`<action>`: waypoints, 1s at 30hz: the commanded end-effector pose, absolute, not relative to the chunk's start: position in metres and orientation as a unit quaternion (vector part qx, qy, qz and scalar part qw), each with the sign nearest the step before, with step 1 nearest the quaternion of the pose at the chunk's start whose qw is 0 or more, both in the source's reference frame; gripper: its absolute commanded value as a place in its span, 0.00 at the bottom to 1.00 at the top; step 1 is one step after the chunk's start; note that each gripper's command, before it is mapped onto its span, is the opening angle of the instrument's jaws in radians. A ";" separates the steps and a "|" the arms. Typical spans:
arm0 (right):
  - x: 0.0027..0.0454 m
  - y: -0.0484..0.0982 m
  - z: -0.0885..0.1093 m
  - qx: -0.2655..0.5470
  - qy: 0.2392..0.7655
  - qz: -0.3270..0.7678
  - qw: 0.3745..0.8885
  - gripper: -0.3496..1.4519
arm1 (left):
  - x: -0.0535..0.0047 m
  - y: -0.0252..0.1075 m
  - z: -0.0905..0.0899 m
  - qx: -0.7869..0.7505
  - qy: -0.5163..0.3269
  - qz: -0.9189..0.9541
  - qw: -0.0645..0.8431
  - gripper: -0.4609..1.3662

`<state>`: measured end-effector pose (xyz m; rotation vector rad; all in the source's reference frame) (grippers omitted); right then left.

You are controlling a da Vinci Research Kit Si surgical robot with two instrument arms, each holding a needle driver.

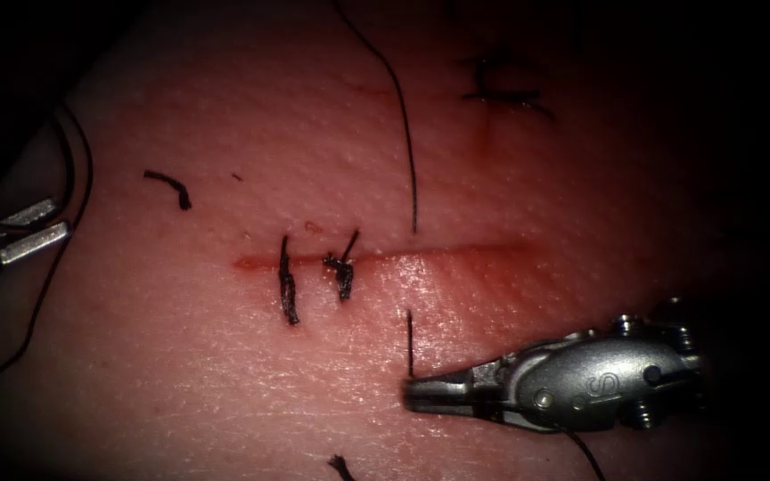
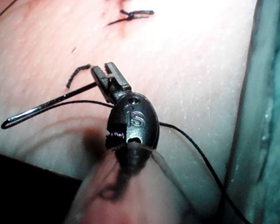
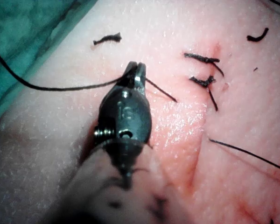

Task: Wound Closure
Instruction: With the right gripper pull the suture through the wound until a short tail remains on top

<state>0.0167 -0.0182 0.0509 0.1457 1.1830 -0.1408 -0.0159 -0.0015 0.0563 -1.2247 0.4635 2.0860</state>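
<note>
The tissue (image 1: 225, 374) has a horizontal cut (image 1: 456, 256) with two dark stitches (image 1: 288, 285) at its left end. My left tool (image 1: 33, 230) is at the far left, off the cut. It is shut on the curved needle (image 2: 46, 105) near one end, and the needle is out of the tissue. Thread (image 1: 407, 151) comes down from the top and enters the tissue just above the cut. It comes out again below the cut (image 1: 409, 334). My right tool (image 1: 416, 392) is shut on this thread (image 3: 158, 91) right below the exit point.
Another stitch (image 1: 501, 89) sits at the upper right. Cut ends of thread lie at the upper left (image 1: 171, 187) and at the bottom edge (image 1: 340, 465). Red fluid tints the cut's edges. A teal drape (image 3: 32, 28) borders the tissue.
</note>
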 end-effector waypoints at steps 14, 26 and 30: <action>0.0184 -0.024 0.049 0.072 0.551 -0.092 0.827 0.00 | -0.0159 -0.002 0.056 -0.469 0.177 0.800 0.331 0.06; 0.0217 -0.028 0.046 0.120 0.543 -0.119 0.822 0.00 | -0.0158 -0.001 0.056 -0.470 0.174 0.798 0.334 0.06; 0.0226 -0.029 0.046 0.142 0.536 -0.127 0.823 0.00 | -0.0158 -0.001 0.056 -0.470 0.173 0.798 0.334 0.06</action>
